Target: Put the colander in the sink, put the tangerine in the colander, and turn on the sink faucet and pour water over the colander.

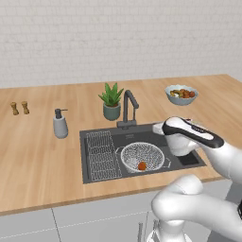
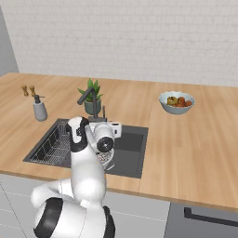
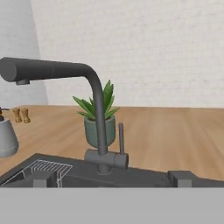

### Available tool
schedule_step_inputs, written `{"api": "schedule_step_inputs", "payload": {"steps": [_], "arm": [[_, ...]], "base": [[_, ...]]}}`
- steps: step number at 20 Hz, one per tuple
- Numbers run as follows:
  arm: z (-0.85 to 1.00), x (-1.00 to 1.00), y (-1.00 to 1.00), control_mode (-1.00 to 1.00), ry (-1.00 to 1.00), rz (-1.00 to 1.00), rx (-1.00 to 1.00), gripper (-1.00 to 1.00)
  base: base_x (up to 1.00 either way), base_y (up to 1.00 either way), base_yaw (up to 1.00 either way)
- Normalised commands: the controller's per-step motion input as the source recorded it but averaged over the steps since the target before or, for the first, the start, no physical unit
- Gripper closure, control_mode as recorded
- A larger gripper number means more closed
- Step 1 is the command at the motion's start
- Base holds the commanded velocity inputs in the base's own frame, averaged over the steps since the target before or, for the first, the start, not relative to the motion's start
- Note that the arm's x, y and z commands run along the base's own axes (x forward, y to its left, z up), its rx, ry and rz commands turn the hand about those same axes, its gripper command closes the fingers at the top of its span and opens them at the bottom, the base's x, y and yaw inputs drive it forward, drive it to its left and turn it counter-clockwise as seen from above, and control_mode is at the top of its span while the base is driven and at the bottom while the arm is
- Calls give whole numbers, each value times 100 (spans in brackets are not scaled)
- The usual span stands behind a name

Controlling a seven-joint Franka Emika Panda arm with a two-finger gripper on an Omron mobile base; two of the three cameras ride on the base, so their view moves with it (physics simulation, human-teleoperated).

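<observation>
The silver mesh colander [image 1: 142, 156] sits in the dark sink [image 1: 137, 139], right of its wire rack [image 1: 101, 155]. The orange tangerine [image 1: 142, 166] lies inside the colander near its front rim. In the right base view the arm hides most of the colander [image 2: 108, 160]. The dark angular faucet [image 1: 128, 108] stands at the sink's back edge, and its thin lever [image 3: 121, 138] is upright. My gripper [image 3: 113, 179] is open, its fingertips [image 3: 43, 178] wide apart, hovering over the sink just right of the faucet base [image 3: 105, 159] and facing it. No water shows at the spout [image 3: 22, 72].
A potted plant [image 1: 112, 101] stands right behind the faucet. A grey soap dispenser [image 1: 60, 125] is on the counter left of the sink, with two small shakers [image 1: 20, 108] farther left. A bowl of mixed fruit [image 1: 181, 94] sits at the back right.
</observation>
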Motion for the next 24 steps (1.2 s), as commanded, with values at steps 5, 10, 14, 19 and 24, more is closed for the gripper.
{"api": "schedule_step_inputs", "payload": {"steps": [5,10,14,19,24], "arm": [[0,30,0,-100,-13,0,0,-100],[0,26,0,-100,-1,0,0,-100],[0,27,0,-100,0,0,0,-100],[0,26,0,-100,0,0,0,-100],[1,13,0,-100,8,0,0,-100]], "base": [[0,0,0],[0,0,0],[0,0,0],[0,0,0],[0,0,0]]}}
